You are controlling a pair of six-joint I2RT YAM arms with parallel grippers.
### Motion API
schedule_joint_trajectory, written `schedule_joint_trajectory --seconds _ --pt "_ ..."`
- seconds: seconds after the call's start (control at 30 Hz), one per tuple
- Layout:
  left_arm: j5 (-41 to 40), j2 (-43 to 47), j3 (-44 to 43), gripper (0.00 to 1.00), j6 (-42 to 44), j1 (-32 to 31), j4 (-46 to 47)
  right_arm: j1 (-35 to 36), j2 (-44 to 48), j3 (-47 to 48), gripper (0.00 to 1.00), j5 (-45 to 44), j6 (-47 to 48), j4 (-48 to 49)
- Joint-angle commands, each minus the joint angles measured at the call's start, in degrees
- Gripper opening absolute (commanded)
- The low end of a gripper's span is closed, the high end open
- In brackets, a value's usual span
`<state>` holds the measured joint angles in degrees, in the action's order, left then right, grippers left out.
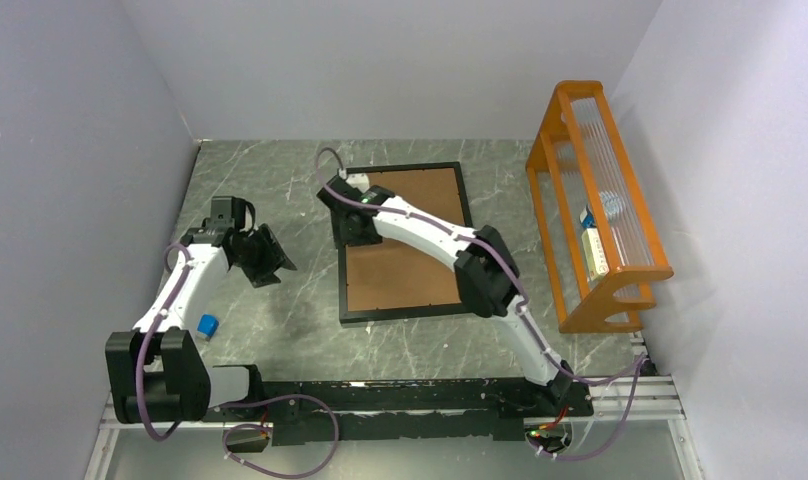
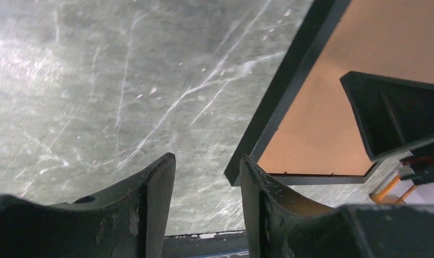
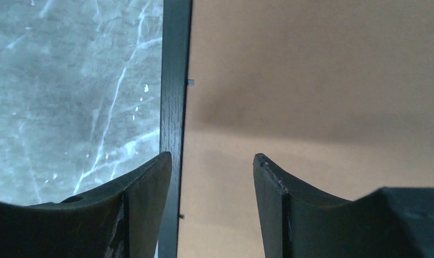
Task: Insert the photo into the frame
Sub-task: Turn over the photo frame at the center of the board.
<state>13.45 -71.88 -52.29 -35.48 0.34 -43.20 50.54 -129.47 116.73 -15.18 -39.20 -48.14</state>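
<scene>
While the frame [image 1: 410,315] lies flat on the grey marbled desk [image 1: 280,190], roughly at its middle, a plain brown backing board [image 1: 400,275] fills its whole opening. Whether the photo lies under that board cannot be told.

The right fingers [image 1: 345,232] hang over the frame's left rail, towards its far corner. In the right wrist view they stand apart with nothing clamped between them. The black rail [image 3: 174,80] runs just beside the left-hand tip, and the other tip sits above the brown board [image 3: 311,80]. Whether either tip touches the frame cannot be told.

The left fingers [image 1: 275,268] hover over bare desk to the left of the frame, near it but apart from it. In the left wrist view they too stand apart, and grey stone [image 2: 123,80], the frame's black corner and the desk's dark edge show through the gap. A corner of the frame [image 2: 290,86] and the board [image 2: 333,107] fill the upper right of that view, with a dark part of the right arm's hand over the board.

An orange wooden rack [image 1: 600,200] stands along the desk's right side, well clear of the frame.
</scene>
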Motion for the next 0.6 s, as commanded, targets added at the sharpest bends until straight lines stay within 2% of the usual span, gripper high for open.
schedule_joint_trajectory --seconds 0.0,0.17,0.43,0.57 --pt "2.1 1.5 1.4 0.52 -1.1 2.4 -2.0 2.2 -4.6 8.5 0.62 -4.9 1.1 -5.4" --pt "3.8 2.7 3.2 0.47 -1.1 3.8 -3.2 4.5 -9.9 13.5 0.58 -5.7 2.9 -7.7" --pt "6.0 5.1 6.4 0.46 -1.2 4.3 -3.1 7.6 -12.9 14.9 0.6 -8.0 4.5 -10.3" --pt "8.2 5.6 6.9 0.46 -2.3 4.3 -2.5 7.8 -14.5 16.2 0.51 -10.5 2.9 -15.8"
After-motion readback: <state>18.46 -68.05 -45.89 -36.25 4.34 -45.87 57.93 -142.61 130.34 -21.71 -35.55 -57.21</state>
